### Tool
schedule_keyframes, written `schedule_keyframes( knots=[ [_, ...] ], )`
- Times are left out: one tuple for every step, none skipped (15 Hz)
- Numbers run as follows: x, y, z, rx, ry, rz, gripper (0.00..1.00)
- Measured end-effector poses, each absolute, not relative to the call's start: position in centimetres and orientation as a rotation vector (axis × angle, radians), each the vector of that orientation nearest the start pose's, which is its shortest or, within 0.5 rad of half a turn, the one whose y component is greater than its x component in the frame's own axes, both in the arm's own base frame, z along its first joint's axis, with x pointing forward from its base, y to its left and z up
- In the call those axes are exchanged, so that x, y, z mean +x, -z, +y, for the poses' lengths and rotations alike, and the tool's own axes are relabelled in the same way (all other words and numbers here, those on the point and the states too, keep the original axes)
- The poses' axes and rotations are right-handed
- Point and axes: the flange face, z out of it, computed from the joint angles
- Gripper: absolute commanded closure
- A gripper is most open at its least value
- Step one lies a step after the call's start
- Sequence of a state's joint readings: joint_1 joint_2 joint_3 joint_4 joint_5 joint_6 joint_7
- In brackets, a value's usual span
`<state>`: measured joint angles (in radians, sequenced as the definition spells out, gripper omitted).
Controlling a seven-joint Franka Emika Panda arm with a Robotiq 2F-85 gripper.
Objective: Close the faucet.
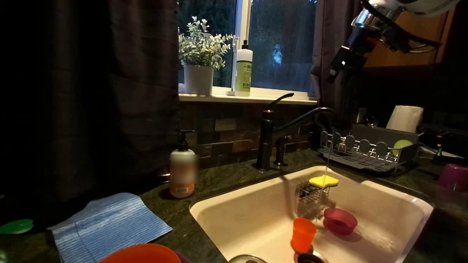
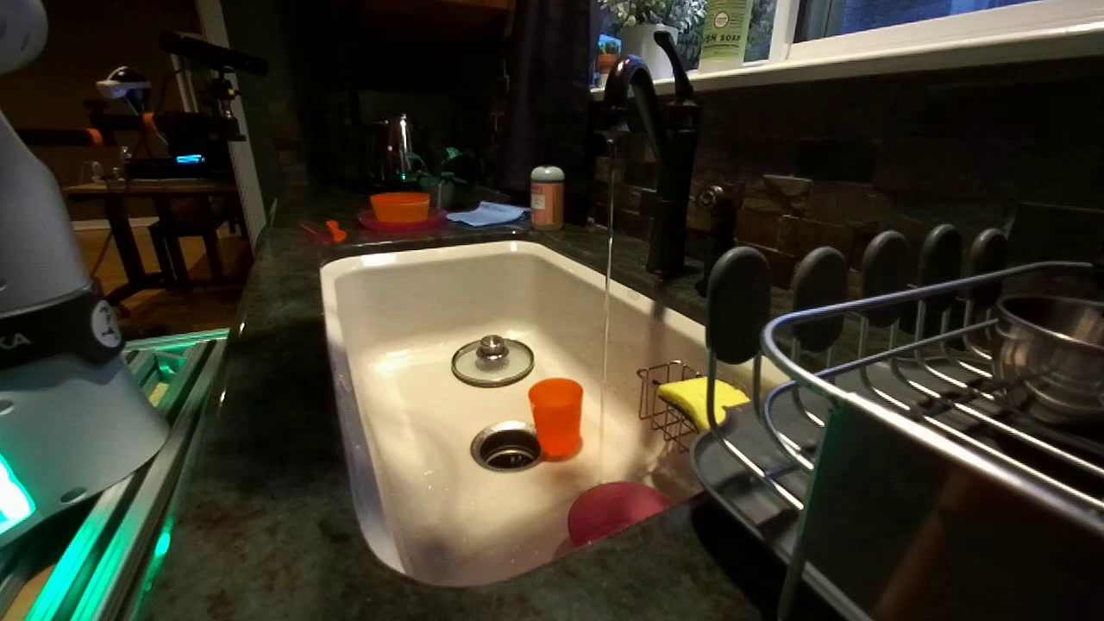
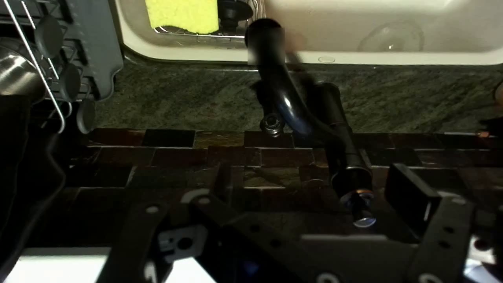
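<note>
The dark bronze faucet (image 1: 267, 142) stands upright on the counter (image 1: 223, 175) just behind the white sink (image 1: 237, 210), before the tiled wall (image 1: 225, 124), and in both exterior views a thin stream of water (image 2: 609, 259) falls from its spout (image 1: 301, 119). Its slender lever handle (image 1: 280, 98) points upward at a slant. In the wrist view, the gripper (image 3: 316, 188) has its two fingers (image 3: 412, 200) spread widely, and the top of the faucet, together with the lever, appears in the gap between them, nearer to one finger than to the other. This is so only along the line of sight: in an exterior view, where I see the robot arm (image 1: 367, 18) hang in the upper corner, the fingers are above the lever and off to its side, with clear space between. The gripper touches nothing that I can see, and it has hold of nothing.
</note>
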<state>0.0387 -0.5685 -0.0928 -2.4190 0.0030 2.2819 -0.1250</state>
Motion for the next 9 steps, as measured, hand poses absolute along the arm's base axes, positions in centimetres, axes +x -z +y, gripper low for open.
schedule_keyframes(
  knots=[
    [42.4,-55.7,-2.4,-3.048,0.657,-0.068,0.0],
    [43.3,-55.9,-2.1,-3.044,0.644,-0.024,0.0],
    [44.2,-56.0,-1.7,-3.038,0.633,0.017,0.0],
    [45.1,-56.1,-1.4,-3.034,0.62,0.058,0.0],
    [46.0,-56.1,-1.1,-3.031,0.601,0.094,0.0],
    [46.8,-56.1,-0.8,-3.027,0.579,0.129,0.0],
    [47.6,-56.1,-0.4,-3.024,0.554,0.162,0.0],
    [48.4,-55.9,-0.2,-3.022,0.524,0.199,0.0],
    [49.2,-55.8,0.1,-3.016,0.494,0.237,0.0]
  ],
)
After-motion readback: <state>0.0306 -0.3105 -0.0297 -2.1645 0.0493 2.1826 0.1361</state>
